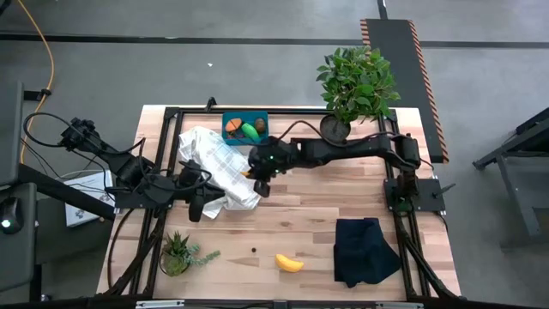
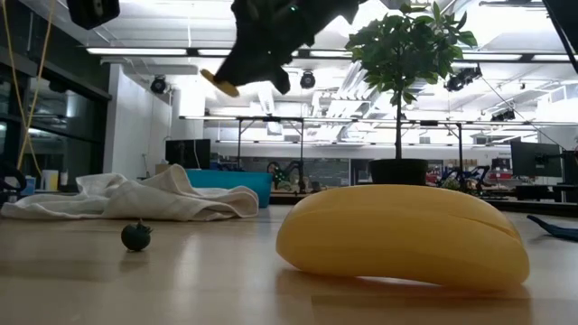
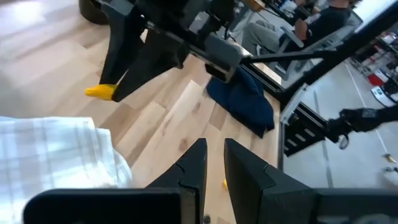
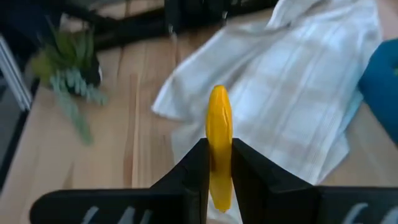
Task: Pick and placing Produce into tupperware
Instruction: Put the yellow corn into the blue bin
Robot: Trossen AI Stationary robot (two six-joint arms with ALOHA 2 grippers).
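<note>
**Banana piece aloft, box close ahead**

The right gripper [image 4: 217, 163] pinches a small yellow banana [image 4: 219, 146] above the white checked cloth [image 1: 225, 167], near the teal tupperware [image 1: 244, 127]. Carry it level over the rim, lower, then release. The left gripper [image 3: 214, 163] waits nearly closed, holding nothing.

The table [image 1: 326, 232] is pale wood, its planks matt and streaked with grain; the banana [image 2: 404, 236] lying on it looks like smooth plastic with a soft sheen; the white checked cloth [image 1: 225, 167] is thin woven fabric, rumpled; the black cloth [image 1: 364, 249] is matt and folded; the tupperware [image 1: 232, 121] is smooth teal plastic; the right gripper [image 4: 217, 167] has matt black fingers [image 4: 194, 171] pinching a glossy yellow piece [image 4: 219, 146]
</note>
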